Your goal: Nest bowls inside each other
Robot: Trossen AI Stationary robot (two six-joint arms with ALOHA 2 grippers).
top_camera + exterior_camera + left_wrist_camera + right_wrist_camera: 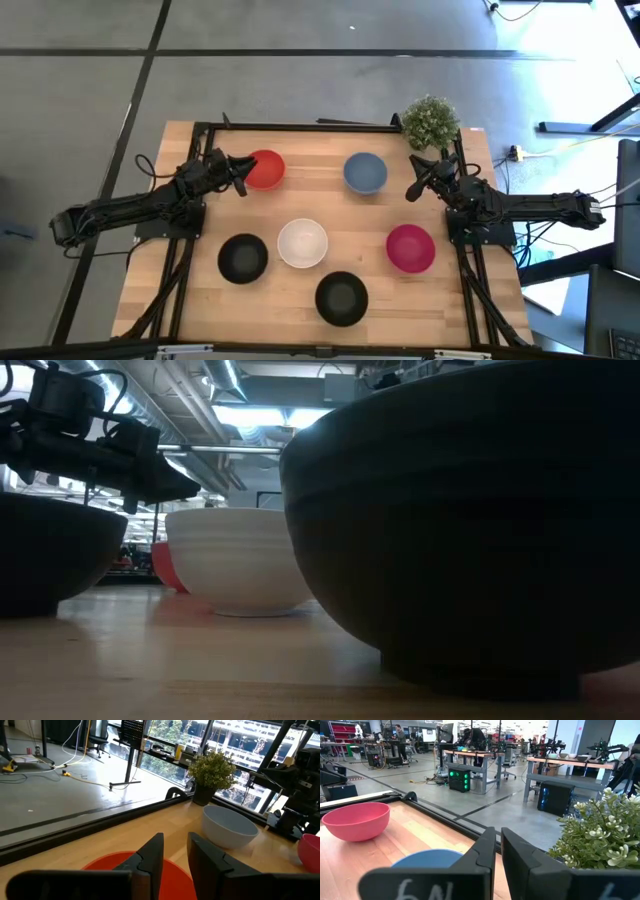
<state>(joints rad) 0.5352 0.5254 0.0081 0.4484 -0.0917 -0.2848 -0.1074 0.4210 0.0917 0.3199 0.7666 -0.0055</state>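
Table: a light wooden table top [300, 195] with a dark frame carries six small round plastic-looking bowls, all upright and well apart from each other, none inside another.
Left arm: it reaches in from the left side; the left gripper [237, 172] is above the table, just beside the red bowl. In the left wrist view its two dark fingers [152, 851] stand close together with only a narrow gap, and they hold nothing.
Right arm: it reaches in from the right side; the right gripper [414, 186] is near the blue bowl, between that bowl and the plant. Its fingers [485, 851] are almost closed and hold nothing.
Back row: the red bowl [264, 169] on the left, the blue bowl [365, 172] on the right.
Middle: the white bowl [302, 243], with one black bowl [243, 257] on its left and the magenta-pink bowl [410, 248] on its right.
Front: the second black bowl [341, 297], nearest to the front edge.
Plant: a small green potted plant [430, 121] stands at the back right corner.
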